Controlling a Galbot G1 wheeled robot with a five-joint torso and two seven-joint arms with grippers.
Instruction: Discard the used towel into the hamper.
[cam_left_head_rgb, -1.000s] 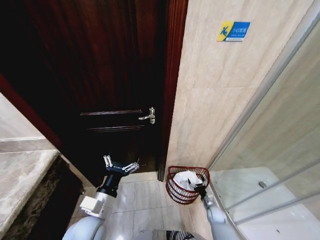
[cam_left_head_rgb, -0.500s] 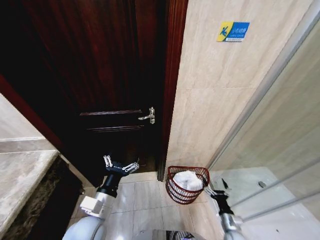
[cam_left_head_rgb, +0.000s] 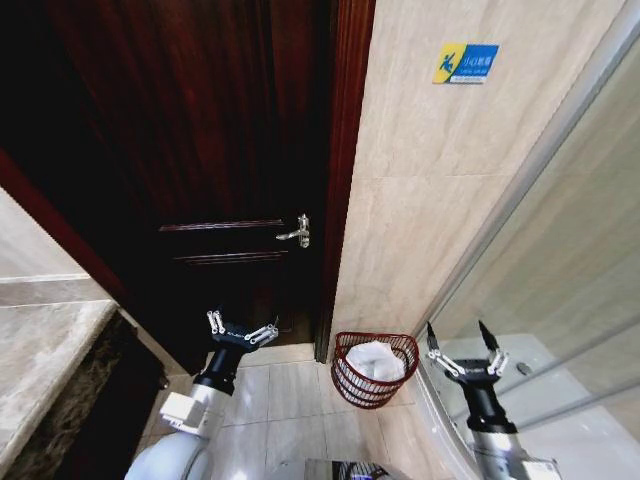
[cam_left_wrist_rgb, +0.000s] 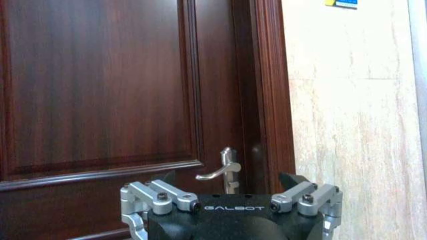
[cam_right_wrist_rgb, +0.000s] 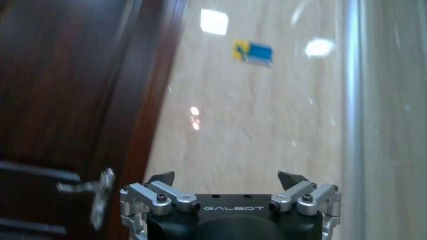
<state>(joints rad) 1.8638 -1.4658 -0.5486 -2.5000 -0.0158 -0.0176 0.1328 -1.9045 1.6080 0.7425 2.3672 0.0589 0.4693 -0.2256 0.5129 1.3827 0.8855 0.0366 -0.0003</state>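
Note:
The hamper, a small round reddish-brown wire basket, stands on the floor against the tiled wall by the door frame. A white towel lies bunched inside it. My right gripper is raised to the right of the hamper, clear of it, open with nothing between its fingers. My left gripper is held up in front of the dark wooden door, open and empty. In the wrist views each gripper's fingers, left and right, stand spread apart.
A dark wooden door with a metal lever handle is at the left. A beige tiled wall carries a blue sign. A glass shower screen runs along the right. A stone counter is at the far left.
My right gripper rose out of the hamper and swung up to the right, leaving the towel inside. The left arm stayed still.

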